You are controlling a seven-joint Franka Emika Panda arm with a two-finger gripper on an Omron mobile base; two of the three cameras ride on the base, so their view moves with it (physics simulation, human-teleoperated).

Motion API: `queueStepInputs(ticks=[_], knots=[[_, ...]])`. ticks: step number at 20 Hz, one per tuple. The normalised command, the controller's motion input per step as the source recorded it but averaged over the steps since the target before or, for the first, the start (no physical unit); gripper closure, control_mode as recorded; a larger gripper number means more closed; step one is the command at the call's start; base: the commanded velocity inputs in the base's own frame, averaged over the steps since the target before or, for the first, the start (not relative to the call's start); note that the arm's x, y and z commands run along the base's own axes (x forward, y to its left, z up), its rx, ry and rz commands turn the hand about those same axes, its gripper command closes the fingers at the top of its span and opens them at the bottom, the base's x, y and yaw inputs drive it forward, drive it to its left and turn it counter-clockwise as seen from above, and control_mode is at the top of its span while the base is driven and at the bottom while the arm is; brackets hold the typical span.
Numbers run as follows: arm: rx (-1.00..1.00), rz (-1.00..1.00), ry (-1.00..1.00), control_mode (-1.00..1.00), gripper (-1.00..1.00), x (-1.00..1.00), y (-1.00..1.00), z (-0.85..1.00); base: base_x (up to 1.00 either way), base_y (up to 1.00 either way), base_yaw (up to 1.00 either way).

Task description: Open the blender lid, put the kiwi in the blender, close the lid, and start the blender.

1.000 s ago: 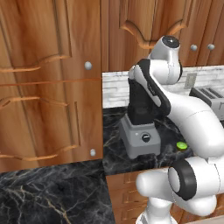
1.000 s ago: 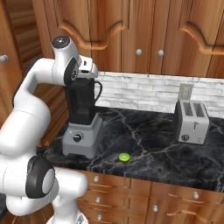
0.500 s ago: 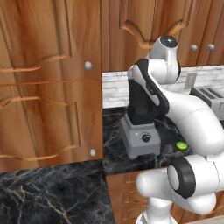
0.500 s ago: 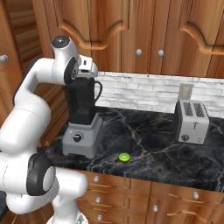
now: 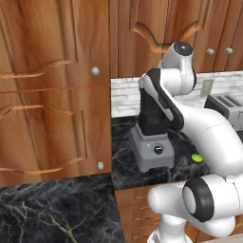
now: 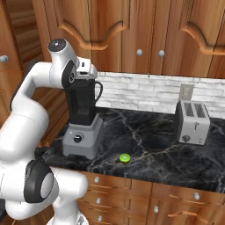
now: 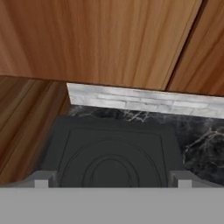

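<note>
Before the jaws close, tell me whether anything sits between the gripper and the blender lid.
Nothing visible does. In the hand view the gripper sits directly over the blender lid, jaws spread wide at either side, with no object between them.

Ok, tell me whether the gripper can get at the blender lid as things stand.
Probably yes. The gripper is open right above the blender lid, one fingertip near each side edge, and nothing lies between them. The lid sits flat on the blender.
</note>
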Motion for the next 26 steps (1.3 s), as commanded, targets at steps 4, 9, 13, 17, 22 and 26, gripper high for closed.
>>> queueStepInputs(ticks=[4,9,13,17,22,26], knots=[[0.0,0.0,0.0,-1.0,1.0,0.11,0.12,-0.25,0.0,0.0,0.0],[0.0,0.0,0.0,-1.0,1.0,0.13,0.05,-0.22,0.0,0.0,0.0],[0.0,0.01,0.0,-1.0,1.0,0.04,0.01,-0.14,0.0,0.0,0.0],[0.0,0.03,0.0,-1.0,1.0,0.0,0.0,0.05,0.0,0.0,0.0],[0.0,0.01,0.0,-1.0,1.0,0.0,-0.01,0.45,0.0,0.0,0.0],[0.0,0.0,0.0,-1.0,1.0,0.0,0.0,0.42,0.0,0.0,0.0]])
